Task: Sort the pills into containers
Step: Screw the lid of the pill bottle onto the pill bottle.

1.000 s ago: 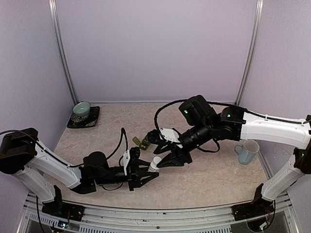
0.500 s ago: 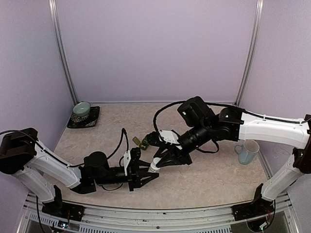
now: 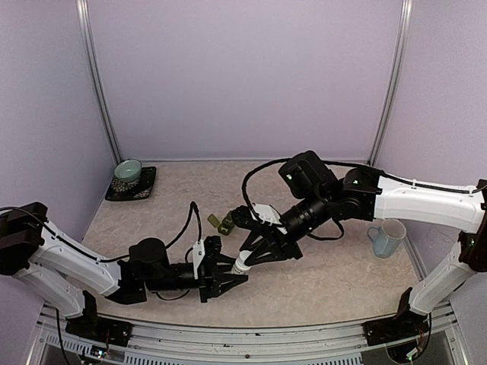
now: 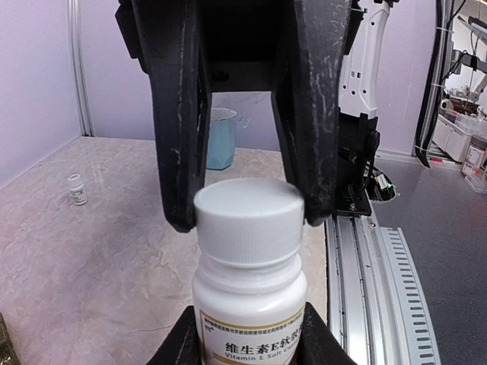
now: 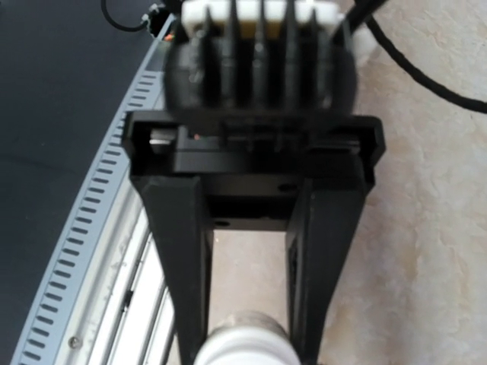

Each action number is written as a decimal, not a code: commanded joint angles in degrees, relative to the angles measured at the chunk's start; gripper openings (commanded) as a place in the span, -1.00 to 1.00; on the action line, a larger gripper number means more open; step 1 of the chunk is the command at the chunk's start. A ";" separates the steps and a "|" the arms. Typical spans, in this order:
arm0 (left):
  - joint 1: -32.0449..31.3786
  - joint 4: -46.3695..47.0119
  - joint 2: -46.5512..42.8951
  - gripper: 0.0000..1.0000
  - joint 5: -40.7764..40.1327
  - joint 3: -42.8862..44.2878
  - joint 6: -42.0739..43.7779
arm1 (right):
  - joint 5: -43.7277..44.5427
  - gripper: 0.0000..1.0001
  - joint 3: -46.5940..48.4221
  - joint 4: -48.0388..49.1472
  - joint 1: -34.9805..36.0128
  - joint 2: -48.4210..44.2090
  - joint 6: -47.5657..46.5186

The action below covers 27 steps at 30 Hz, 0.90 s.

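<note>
We judge the vitamin bottle light, rigid and smooth, so our left hand clamps its body while our right hand pinches its ribbed cap.

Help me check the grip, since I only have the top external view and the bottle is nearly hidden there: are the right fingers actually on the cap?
Observer: Yes. In the left wrist view the right fingers pinch the white cap from both sides.
Operator: And the other arm?
Observer: The left fingers flank the bottle lower down, beside its label.
Operator: What bottle is it?
Observer: The label reads Vitamin E Soft; the rest is cut off.
</note>
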 commanded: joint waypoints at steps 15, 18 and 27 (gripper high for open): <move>-2.41 6.74 -3.53 -0.40 -7.90 0.61 -0.08 | 3.62 -0.53 -6.00 11.21 -0.02 -1.73 6.57; -3.68 5.52 -3.92 -0.40 -12.22 1.10 0.92 | 4.89 -0.54 -5.78 11.29 0.00 -1.26 7.88; -10.31 2.67 -2.67 -0.35 -32.30 3.88 8.80 | 7.52 -0.53 -4.78 12.32 0.01 1.24 13.61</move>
